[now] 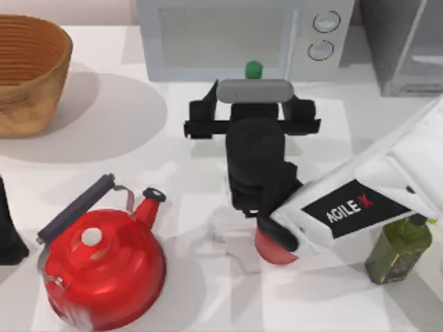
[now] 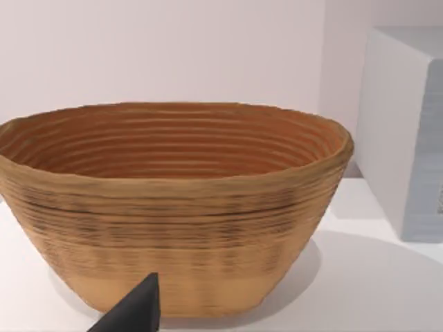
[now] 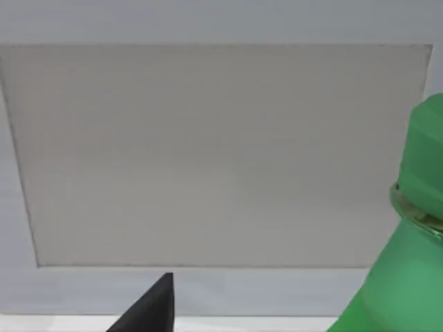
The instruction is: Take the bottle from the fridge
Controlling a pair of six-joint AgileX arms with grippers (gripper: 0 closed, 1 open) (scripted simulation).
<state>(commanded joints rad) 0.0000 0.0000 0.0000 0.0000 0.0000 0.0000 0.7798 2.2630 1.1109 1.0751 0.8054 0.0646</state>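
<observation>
White counter (image 1: 173,117), rear edge lined by microwave (image 1: 242,34) and fridge (image 1: 408,48) at far right. Right hand (image 1: 253,123) before microwave door, beside bottle (image 1: 254,68); grip state cannot tell. Bottle already outside fridge, standing against microwave. Retrieval judged largely done; secure hold unconfirmed. Left arm parked near basket (image 1: 28,72).

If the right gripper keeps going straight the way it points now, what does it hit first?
Probably the microwave door: the right gripper faces its pale window panel. The green bottle sits just off to one side, so a finger might brush it first; depth is unclear.
</observation>
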